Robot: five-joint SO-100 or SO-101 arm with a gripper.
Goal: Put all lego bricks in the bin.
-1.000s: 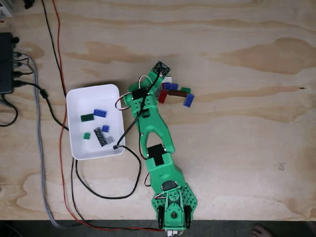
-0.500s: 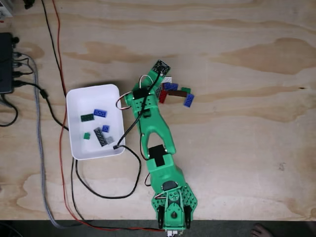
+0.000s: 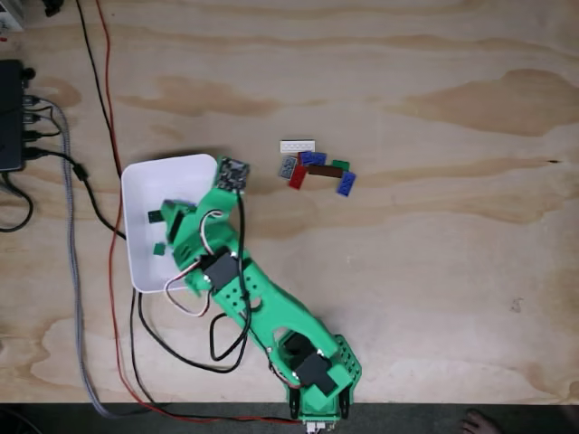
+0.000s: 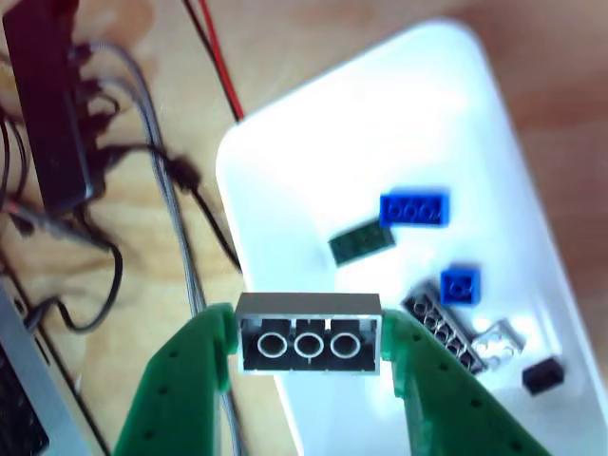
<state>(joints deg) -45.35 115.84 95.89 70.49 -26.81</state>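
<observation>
While the jaws (image 4: 308, 344) grip a grey brick (image 4: 308, 330) by its two ends, underside tubes facing the other view, the white bin (image 4: 380, 114) lies just beyond and below them. Inside it, past the jaws, rest blue, green, grey and black bricks. Well away on the tabletop (image 3: 434, 271) sits a cluster of bricks (image 3: 317, 167).

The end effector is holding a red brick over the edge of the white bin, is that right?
Not quite. The brick in the end effector is grey, not red, as the other view shows. It is held over the inside of the white bin, not its edge.
</observation>
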